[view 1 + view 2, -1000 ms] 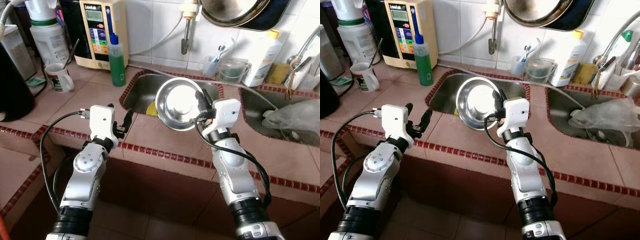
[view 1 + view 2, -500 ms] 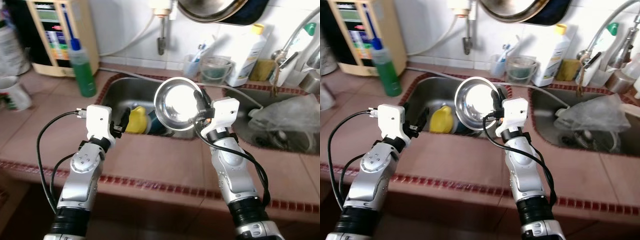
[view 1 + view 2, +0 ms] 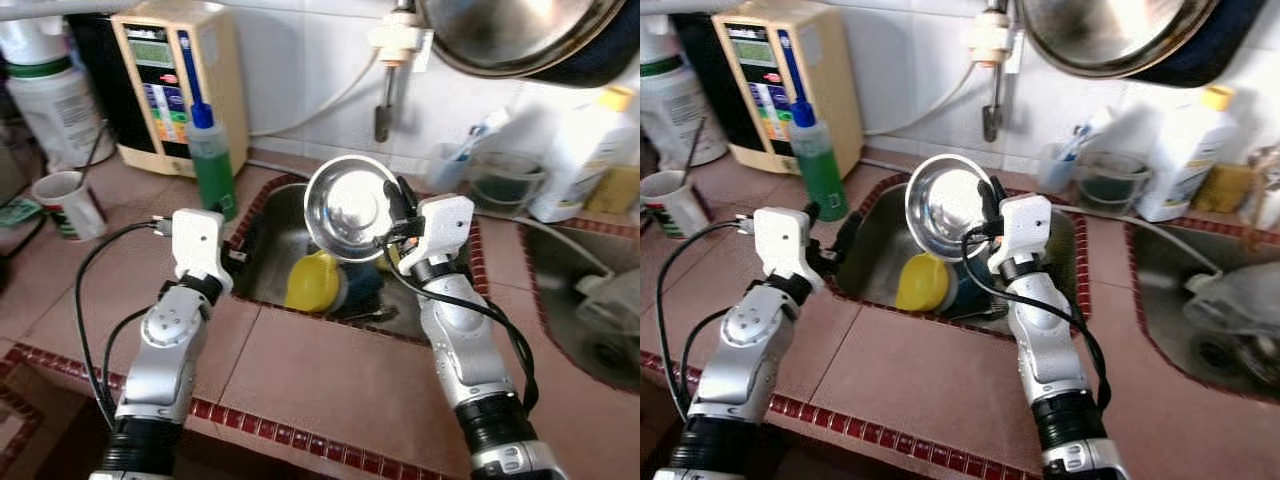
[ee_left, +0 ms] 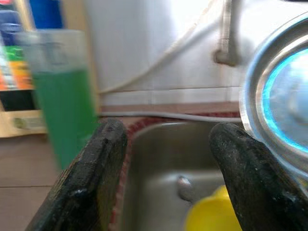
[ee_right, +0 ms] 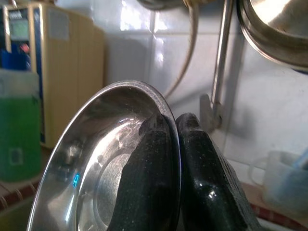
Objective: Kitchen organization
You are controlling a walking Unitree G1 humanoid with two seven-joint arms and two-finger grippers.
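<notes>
**op:** Steel bowl (image 3: 348, 207) is pinched by its rim in my right hand (image 5: 175, 144), both fingers closed tight on the edge, bowl tipped up on its side above the sink (image 3: 270, 250). Yellow cup (image 3: 313, 282) sits down in the basin right below it.

**reply:** what about your other arm?

**op:** Left hand (image 4: 166, 163) hangs with fingers spread apart, holding nothing, over the sink's near-left rim. Green bottle (image 3: 212, 160) stands on the tiled worktop (image 3: 340, 370) just beside that corner, mug (image 3: 65, 203) well off to the left.
</notes>
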